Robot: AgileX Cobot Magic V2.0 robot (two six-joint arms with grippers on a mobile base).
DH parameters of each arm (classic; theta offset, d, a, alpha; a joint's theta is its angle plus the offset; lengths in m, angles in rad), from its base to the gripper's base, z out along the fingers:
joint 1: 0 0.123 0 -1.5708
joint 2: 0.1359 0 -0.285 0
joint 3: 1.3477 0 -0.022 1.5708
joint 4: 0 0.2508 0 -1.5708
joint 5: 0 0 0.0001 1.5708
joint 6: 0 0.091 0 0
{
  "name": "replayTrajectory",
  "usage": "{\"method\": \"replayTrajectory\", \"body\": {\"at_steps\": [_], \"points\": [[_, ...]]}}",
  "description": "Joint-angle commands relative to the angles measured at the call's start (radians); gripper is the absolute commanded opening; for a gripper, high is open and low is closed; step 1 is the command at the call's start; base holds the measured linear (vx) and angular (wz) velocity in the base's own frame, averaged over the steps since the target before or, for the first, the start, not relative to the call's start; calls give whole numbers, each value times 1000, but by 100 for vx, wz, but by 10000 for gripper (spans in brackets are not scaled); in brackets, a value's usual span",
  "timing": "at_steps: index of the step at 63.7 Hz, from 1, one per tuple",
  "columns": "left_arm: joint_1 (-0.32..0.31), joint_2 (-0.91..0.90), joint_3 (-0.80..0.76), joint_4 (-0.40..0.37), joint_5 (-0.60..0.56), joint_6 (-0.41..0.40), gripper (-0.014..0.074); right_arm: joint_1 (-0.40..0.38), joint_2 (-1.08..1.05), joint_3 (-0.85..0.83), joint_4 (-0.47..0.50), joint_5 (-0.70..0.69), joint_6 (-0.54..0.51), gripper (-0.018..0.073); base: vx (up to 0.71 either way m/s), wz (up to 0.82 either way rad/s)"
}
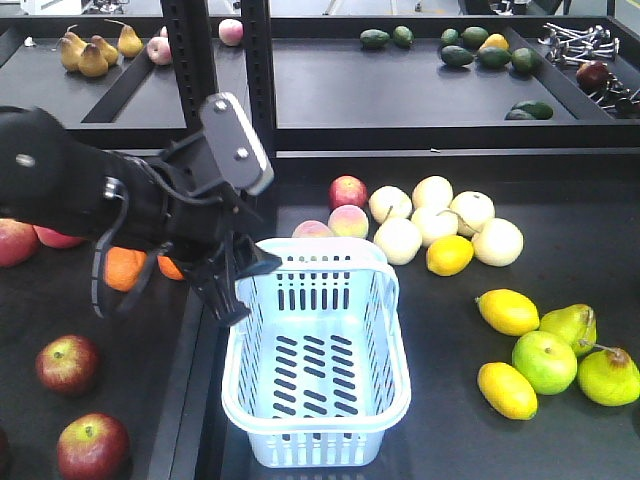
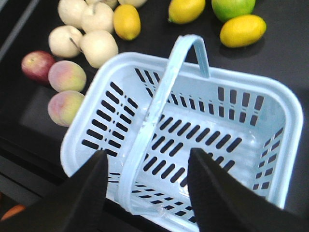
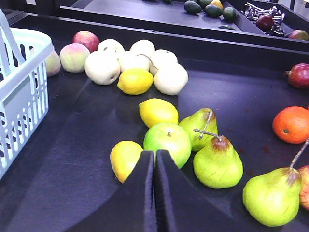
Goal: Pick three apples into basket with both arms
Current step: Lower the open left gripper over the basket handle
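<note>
No text, label, brand, number or sign can be read in any view. The basket (image 1: 316,296) shows only plain surfaces.

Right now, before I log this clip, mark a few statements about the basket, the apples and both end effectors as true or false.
1. The basket holds one fruit. False: it is empty.
2. The left end effector is open above the basket's handle. True.
3. The right end effector is open. False: it is shut, gripping nothing.
4. In the front view, dark red apples lie left of the basket. True.
</note>
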Motion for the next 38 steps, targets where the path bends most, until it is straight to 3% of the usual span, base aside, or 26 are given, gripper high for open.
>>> {"method": "replayTrajectory", "body": {"at_steps": [1, 38], "points": [[-3, -2, -36, -35, -50, 32, 374, -1, -6, -32, -7, -72, -10, -8, 0, 0], [-3, 80, -36, -29, -120, 114, 372, -1, -6, -32, -7, -72, -10, -8, 0, 0]]}}
